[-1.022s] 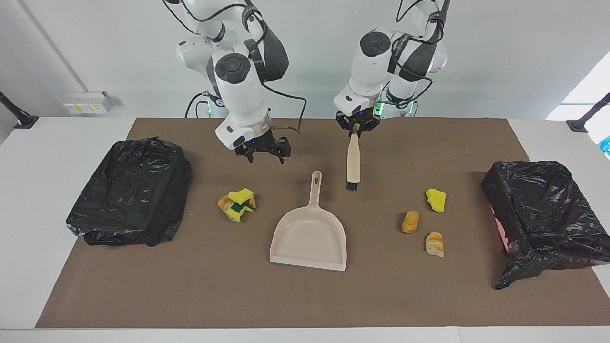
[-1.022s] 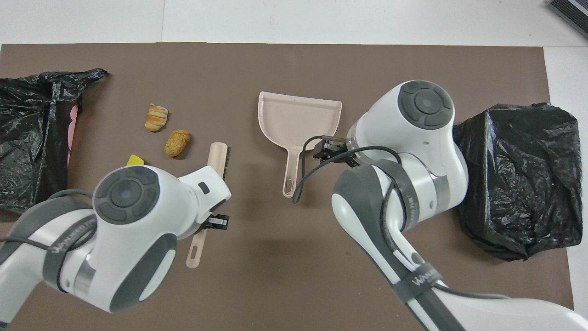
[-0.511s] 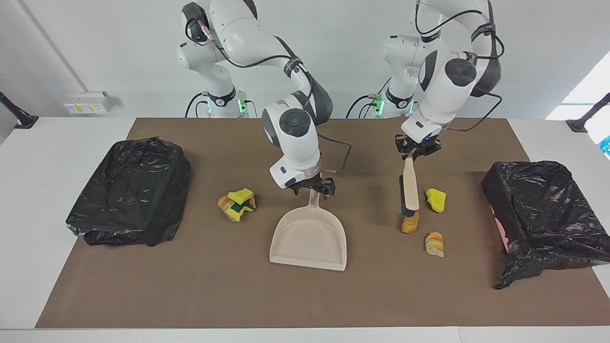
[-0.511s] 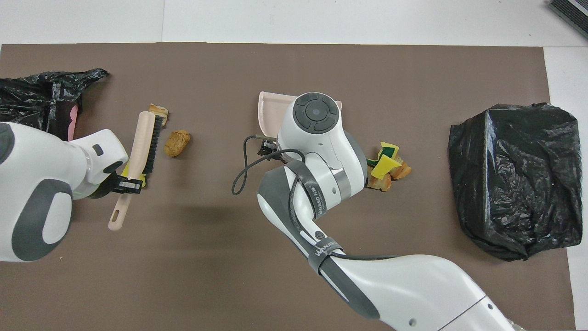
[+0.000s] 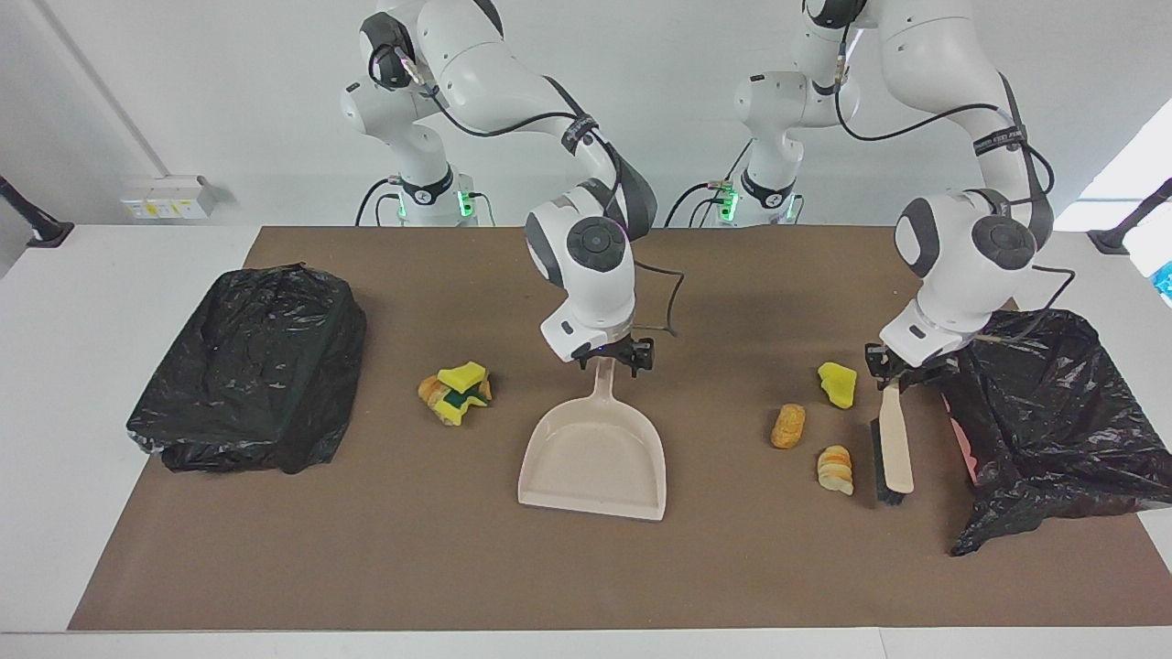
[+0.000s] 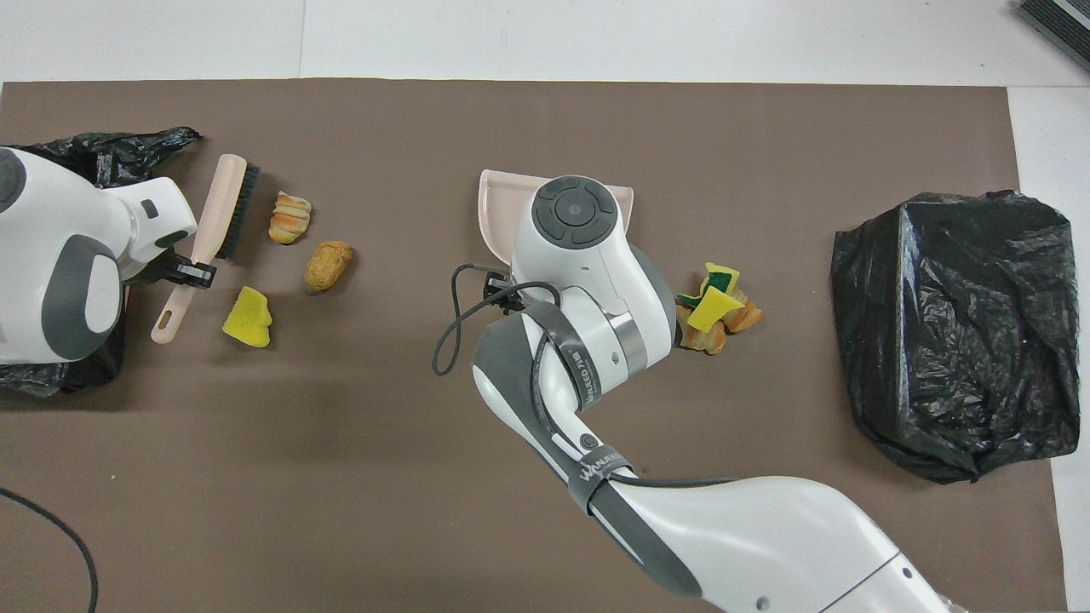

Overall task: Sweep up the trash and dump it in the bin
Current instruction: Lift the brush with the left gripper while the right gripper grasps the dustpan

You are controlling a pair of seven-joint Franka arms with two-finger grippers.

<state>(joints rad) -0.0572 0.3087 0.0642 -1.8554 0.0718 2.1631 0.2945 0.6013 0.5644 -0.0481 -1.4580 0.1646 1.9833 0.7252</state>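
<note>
My left gripper is shut on the handle of the beige brush, which slants down to the mat beside the black bin at the left arm's end, bristles facing the trash. Three scraps lie next to it: a yellow sponge chunk, a brown lump and a tan striped lump. My right gripper sits at the top of the beige dustpan's handle; the dustpan lies flat mid-mat. A pile of yellow-green sponge and bread scraps lies beside it.
A second black bag-covered bin stands at the right arm's end of the brown mat. In the overhead view the right arm covers most of the dustpan, and the left arm covers part of the bin.
The left arm has carried the brush from nearer the dustpan to beside the bin, past the three scraps. The right gripper has come down onto the dustpan handle.
</note>
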